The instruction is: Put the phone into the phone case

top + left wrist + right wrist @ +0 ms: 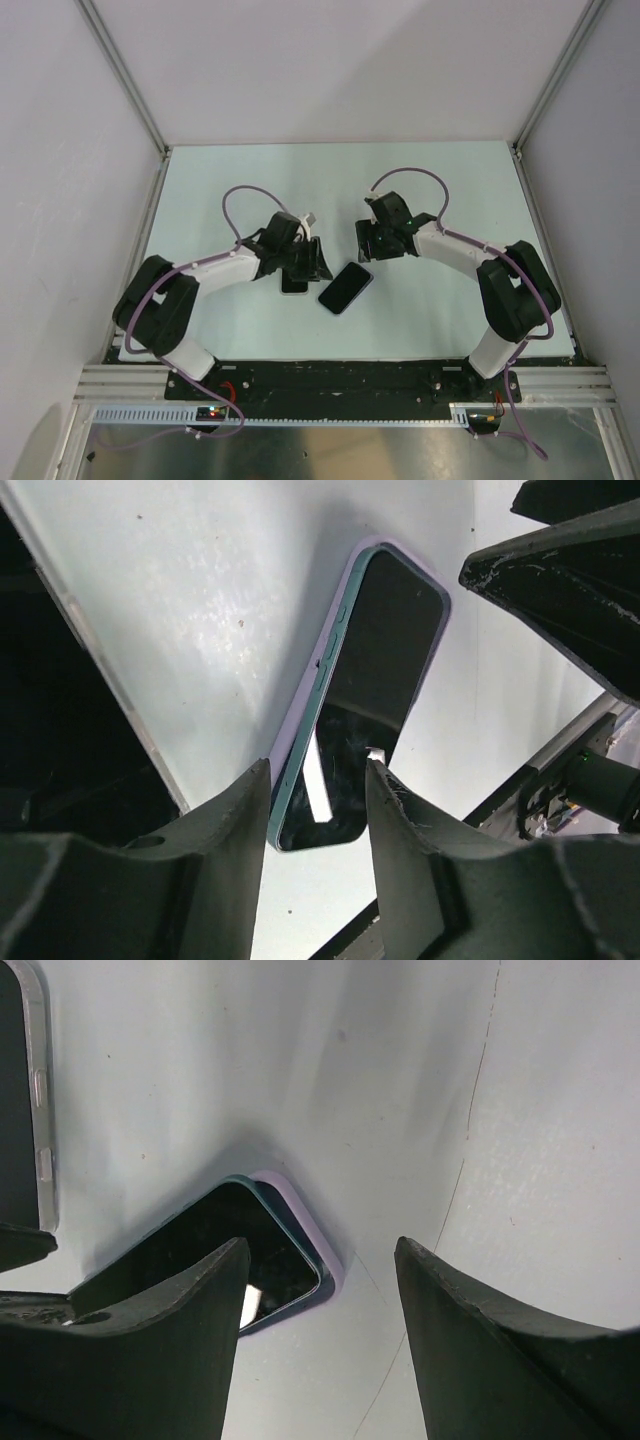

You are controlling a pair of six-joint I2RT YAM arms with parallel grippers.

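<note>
- At the middle of the table (460, 200), you will find the phone (345, 287) lying flat with its black screen up, set on a slant between the two arms. Its side shows a teal edge above the lavender rim of the case.
- Just to its left lies what looks to be another phone (293, 286), a flat dark thing with a clear rim. The right wrist view shows button bumps along that rim. It sits near the phone but apart from it. It lies largely under the left arm's wrist, so you see little of it from above.
- Your left gripper (318, 770) has its jaws parted. In its own camera the near end of the phone shows between the two fingers (225, 830). Whether the tips touch the phone's sides cannot be told.
- Your right gripper (320, 1250) stands wide apart and holds nothing. It hangs over the phone's far corner, and one finger (180, 1310) hides part of that corner from its camera.
- Obstructions: the right gripper appears at the top right of the left wrist view, close beyond the phone's far end. Both grippers crowd the one phone from opposite ends.
- Surroundings: a purple cable (240, 195) loops above each wrist. White walls (60, 150) close the table on three sides. A black rail (340, 378) carries both bases at the near edge.
</note>
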